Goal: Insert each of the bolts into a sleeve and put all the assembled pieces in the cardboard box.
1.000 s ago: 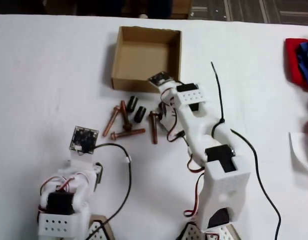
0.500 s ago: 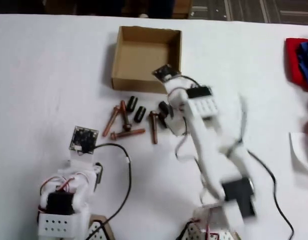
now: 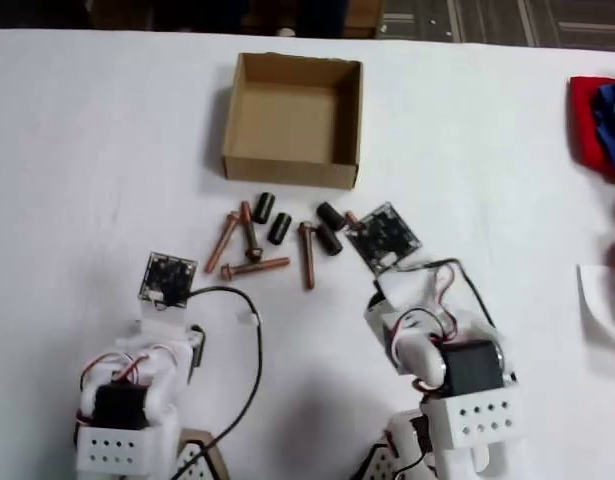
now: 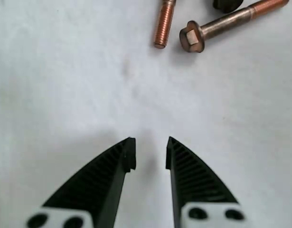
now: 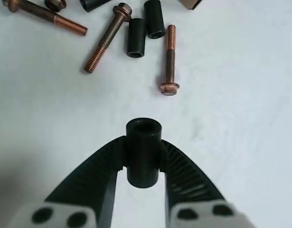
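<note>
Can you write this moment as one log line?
right gripper: shut on black cylindrical sleeve | left gripper: open above white table | brown cardboard box: empty | copper bolts: loose on table

No legible text, number, label or sign anywhere. Brown cardboard box (image 3: 287, 170): plain walls. Copper-coloured flanged bolts (image 3: 307, 255), black cylindrical sleeves (image 3: 279, 228), white counter (image 3: 107, 130): no markings that can be made out.

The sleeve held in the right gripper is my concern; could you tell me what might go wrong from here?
1. The right gripper pinches the sleeve only at its fingertips, so it might twist or slip when a bolt pushes in.
2. The bolts lie crowded against loose sleeves, so the open left gripper could knock neighbours while picking one.
</note>
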